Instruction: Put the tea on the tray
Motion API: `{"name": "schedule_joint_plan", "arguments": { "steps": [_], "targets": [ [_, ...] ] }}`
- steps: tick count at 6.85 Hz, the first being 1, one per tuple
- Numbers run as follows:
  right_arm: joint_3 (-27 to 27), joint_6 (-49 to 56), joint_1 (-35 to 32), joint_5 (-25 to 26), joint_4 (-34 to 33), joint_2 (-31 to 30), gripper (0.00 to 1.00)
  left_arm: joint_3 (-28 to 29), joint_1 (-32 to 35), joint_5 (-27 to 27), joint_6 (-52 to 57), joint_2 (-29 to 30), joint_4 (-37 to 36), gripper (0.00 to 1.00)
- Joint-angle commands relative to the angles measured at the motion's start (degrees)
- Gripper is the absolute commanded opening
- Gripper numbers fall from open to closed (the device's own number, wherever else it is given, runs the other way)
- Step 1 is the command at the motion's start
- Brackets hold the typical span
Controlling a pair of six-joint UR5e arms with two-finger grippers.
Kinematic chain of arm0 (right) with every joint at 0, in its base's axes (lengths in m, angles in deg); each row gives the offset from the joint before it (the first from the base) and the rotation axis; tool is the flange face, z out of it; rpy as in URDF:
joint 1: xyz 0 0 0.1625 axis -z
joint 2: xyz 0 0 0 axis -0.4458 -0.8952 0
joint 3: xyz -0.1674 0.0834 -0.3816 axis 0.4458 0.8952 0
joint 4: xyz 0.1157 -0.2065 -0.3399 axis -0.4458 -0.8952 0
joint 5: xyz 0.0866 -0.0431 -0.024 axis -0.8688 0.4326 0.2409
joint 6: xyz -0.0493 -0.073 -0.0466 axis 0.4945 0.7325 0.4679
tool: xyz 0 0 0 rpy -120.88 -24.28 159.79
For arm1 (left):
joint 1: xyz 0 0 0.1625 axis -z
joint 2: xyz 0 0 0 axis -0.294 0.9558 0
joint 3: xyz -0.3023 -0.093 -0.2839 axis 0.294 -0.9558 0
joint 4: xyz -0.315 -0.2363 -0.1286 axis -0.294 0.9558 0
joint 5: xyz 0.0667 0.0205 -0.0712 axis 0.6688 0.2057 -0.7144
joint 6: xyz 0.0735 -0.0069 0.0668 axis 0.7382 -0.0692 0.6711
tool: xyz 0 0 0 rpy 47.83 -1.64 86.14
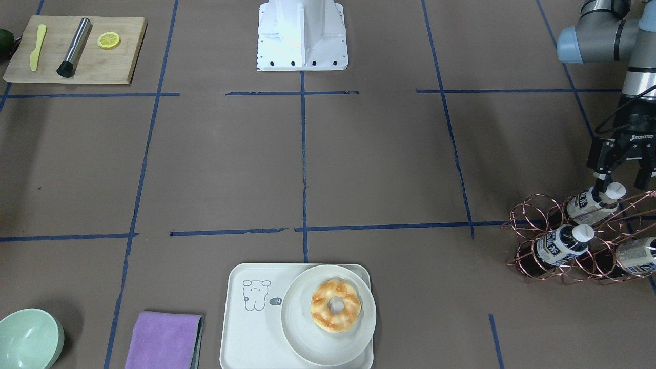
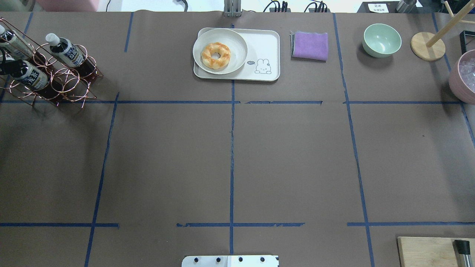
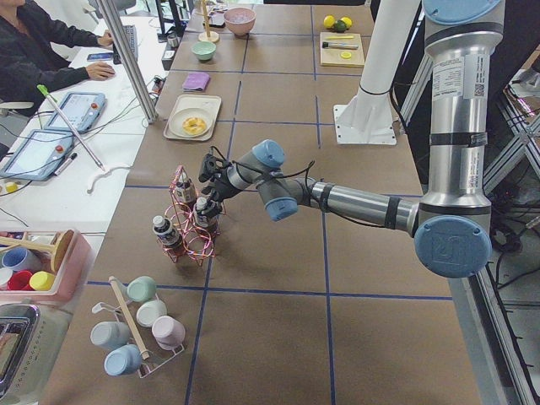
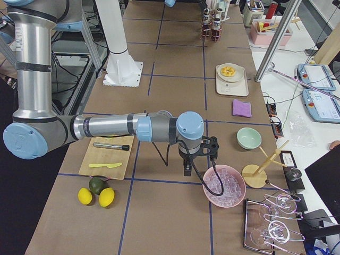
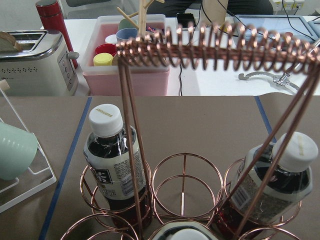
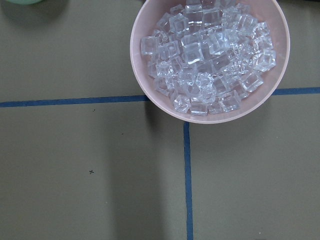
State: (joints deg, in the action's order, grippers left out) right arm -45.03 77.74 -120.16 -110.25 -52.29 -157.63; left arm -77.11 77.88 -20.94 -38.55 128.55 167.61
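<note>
From my station I see the left claw (image 1: pixel 621 183) hanging over the copper wire rack (image 5: pixel 215 47) near one end of the counter (image 1: pixel 384 169). Its fingers are spread wide, and it has hold of nothing. The tea (image 1: pixel 589 202) leans in the rack's upper ring, its white cap just under the gap between the fingers. Two more bottles (image 1: pixel 561 243) sit in the rings beside it (same label, same dark liquid). The tray (image 1: pixel 251 333) lies well apart from the rack, by the counter's far edge, with a round plate (image 1: pixel 328 351) and a doughnut (image 1: pixel 335 305) on one half of it. The right claw (image 4: pixel 187 170) hangs above the counter just beside a pink bowl of ice (image 6: pixel 141 75). It is wide open.
</note>
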Motion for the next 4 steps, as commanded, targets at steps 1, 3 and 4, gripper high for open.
{"name": "schedule_joint_plan", "arguments": {
  "steps": [1, 3, 4],
  "targets": [
    [0.2, 0.0, 0.0, 0.0, 0.0, 0.1, 1.0, 0.0, -0.3, -0.1, 0.0, 0.0, 0.0, 0.83],
    [0.2, 0.0, 0.0, 0.0, 0.0, 0.1, 1.0, 0.0, -0.3, -0.1, 0.1, 0.0, -0.1, 0.79],
    [0.2, 0.0, 0.0, 0.0, 0.0, 0.1, 1.0, 0.0, -0.3, -0.1, 0.1, 0.0, -0.1, 0.77]
  ]
}}
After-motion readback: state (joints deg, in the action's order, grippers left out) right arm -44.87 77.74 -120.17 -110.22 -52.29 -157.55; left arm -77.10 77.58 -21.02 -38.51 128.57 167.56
